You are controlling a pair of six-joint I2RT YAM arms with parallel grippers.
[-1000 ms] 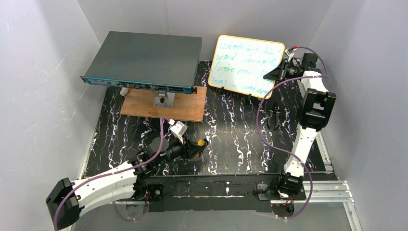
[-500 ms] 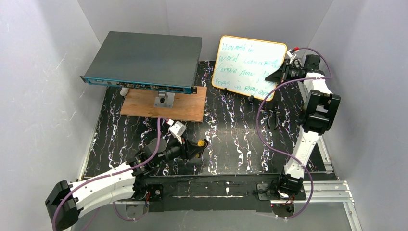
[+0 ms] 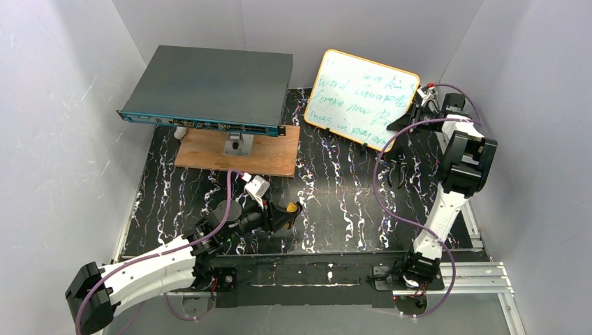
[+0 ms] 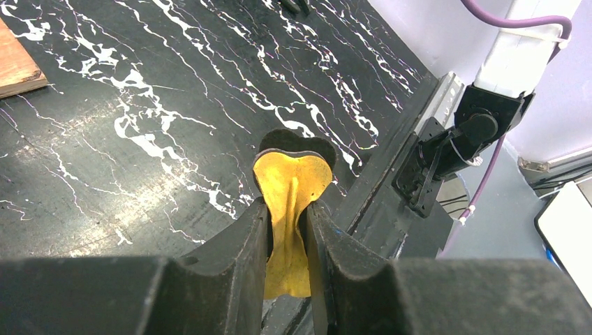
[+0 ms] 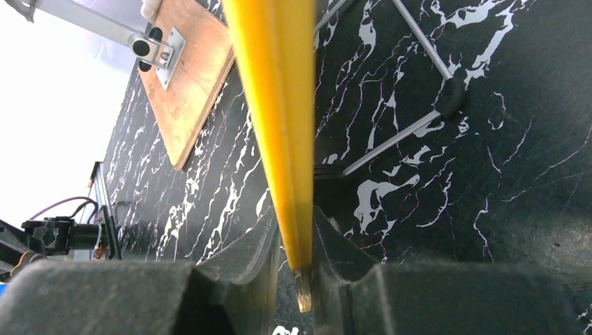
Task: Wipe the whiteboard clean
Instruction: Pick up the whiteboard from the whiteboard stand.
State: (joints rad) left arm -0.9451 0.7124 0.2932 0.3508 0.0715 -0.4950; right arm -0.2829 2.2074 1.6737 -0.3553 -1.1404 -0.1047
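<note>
The right gripper [image 5: 297, 237] has its fingers [image 5: 244, 258] slightly open around the yellow frame at the whiteboard's [image 3: 363, 98] right edge; the wrist view shows the frame [image 5: 279, 105] running up from between them with a small gap beside it. The hand looks meant to steady the board, which stands tilted on thin wire legs [image 5: 419, 125] and would likely slide or tip under a wipe. Green writing covers most of its face, so erasing is barely begun. The left gripper [image 4: 287, 230] is clamped on a yellow pad [image 4: 290, 181], which sticks out past the fingertips with its dark backing outward, ready to serve as the eraser. It hangs low over the table [image 3: 335, 181], well apart from the board. Ahead and to the left of those fingers sit a wooden board [image 3: 237, 150] and a grey box [image 3: 209, 87] raised above it; the straight way to the writing passes beside them.
</note>
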